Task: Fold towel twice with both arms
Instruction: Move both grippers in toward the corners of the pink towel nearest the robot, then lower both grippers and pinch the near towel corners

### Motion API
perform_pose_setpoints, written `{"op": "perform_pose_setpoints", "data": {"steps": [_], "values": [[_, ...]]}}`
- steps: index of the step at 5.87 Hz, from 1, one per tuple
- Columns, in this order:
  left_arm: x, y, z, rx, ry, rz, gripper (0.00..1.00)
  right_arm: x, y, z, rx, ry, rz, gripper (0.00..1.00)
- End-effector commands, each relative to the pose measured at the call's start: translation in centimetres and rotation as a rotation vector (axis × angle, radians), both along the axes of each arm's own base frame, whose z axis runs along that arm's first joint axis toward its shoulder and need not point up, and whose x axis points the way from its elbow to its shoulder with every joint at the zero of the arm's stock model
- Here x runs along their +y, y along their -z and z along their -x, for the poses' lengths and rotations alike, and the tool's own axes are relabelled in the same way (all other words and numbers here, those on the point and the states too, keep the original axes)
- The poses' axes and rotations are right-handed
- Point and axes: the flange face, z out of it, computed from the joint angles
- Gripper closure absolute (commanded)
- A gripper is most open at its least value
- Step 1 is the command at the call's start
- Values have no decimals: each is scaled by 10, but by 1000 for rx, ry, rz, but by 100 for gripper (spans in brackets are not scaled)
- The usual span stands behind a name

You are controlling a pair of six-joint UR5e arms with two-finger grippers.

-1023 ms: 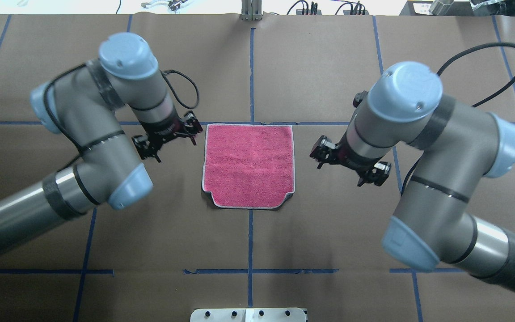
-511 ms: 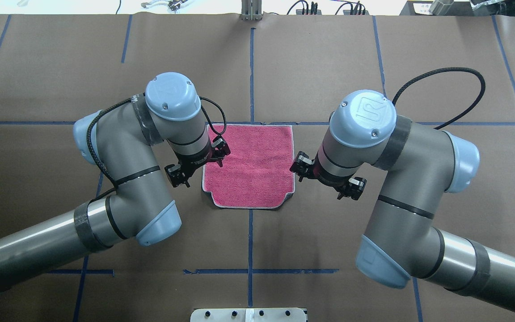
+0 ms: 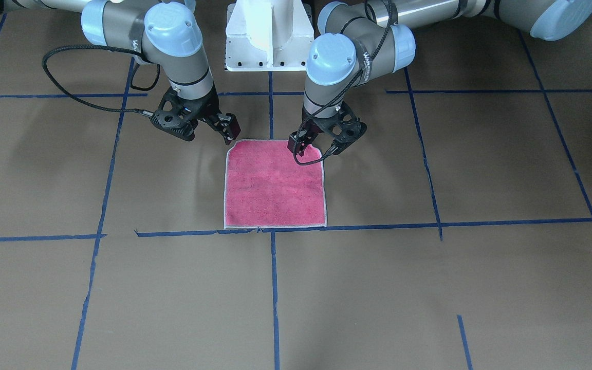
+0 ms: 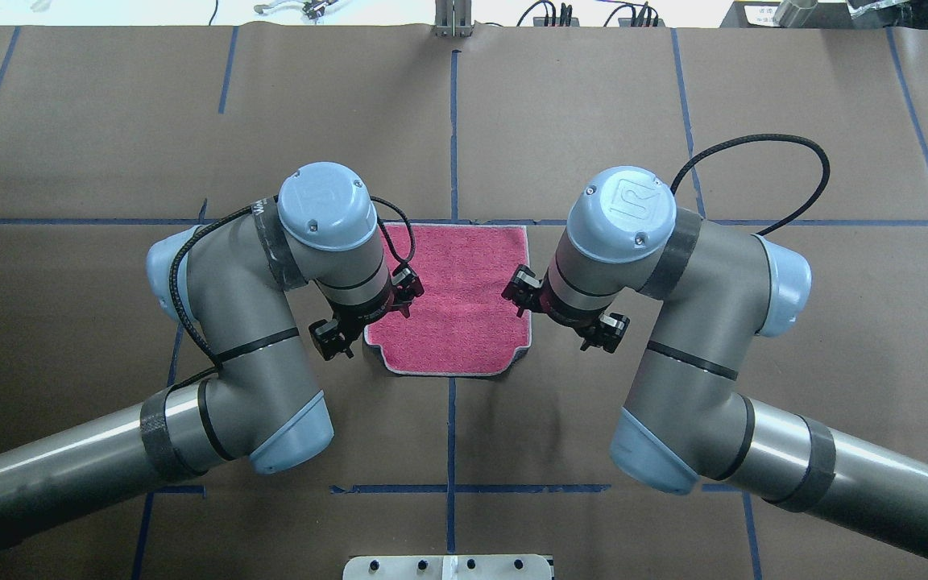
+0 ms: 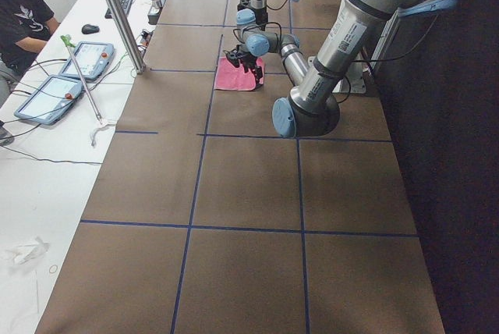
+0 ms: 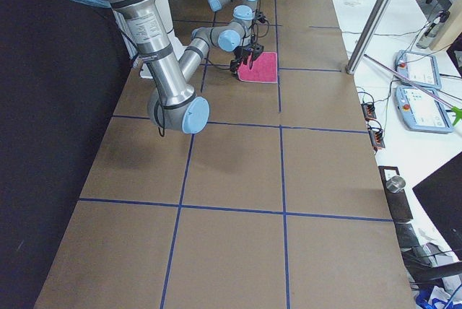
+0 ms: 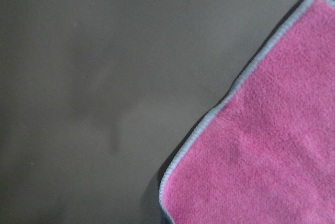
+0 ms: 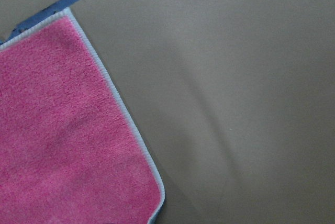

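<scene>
Left gripper (image 4: 367,312) and right gripper (image 4: 565,308) are both further in than half a second ago. The left sits over the near-left corner of the small square pink terry towel (image 4: 464,298), the right at its near-right edge. Both finger pairs are spread wide and hold nothing. The towel lies flat, pink face up, on the brown paper-covered table (image 4: 593,121), far edge along a blue tape line (image 4: 577,221).

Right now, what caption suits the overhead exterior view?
Black left gripper and black right gripper hover open by the robot-side corners of a flat pink terry towel.
</scene>
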Motion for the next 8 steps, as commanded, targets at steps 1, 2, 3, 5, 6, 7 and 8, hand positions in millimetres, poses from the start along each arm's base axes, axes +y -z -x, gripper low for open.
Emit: {"op": "perform_pose_setpoints", "data": {"steps": [1, 2, 3, 5, 6, 7, 8], "values": [[11, -3, -9, -1, 0, -10, 0, -16, -5, 24, 22, -14, 27, 0], [18, -5, -16, -5, -11, -6, 0, -18, -9, 29, 32, -9, 29, 0], [23, -10, -23, -14, -19, -3, 0, -15, -14, 34, 40, -4, 36, 0], [20, -29, -31, 3, -16, -36, 0, -13, -11, 34, 35, -1, 37, 0], [20, -30, -31, 2, -17, -36, 0, -13, -11, 34, 33, -1, 36, 0], [20, -34, -31, -2, -18, -35, 0, -13, -11, 34, 33, -1, 36, 0], [20, -32, -31, 13, -18, -43, 8, -13, -11, 34, 33, -1, 36, 0]]}}
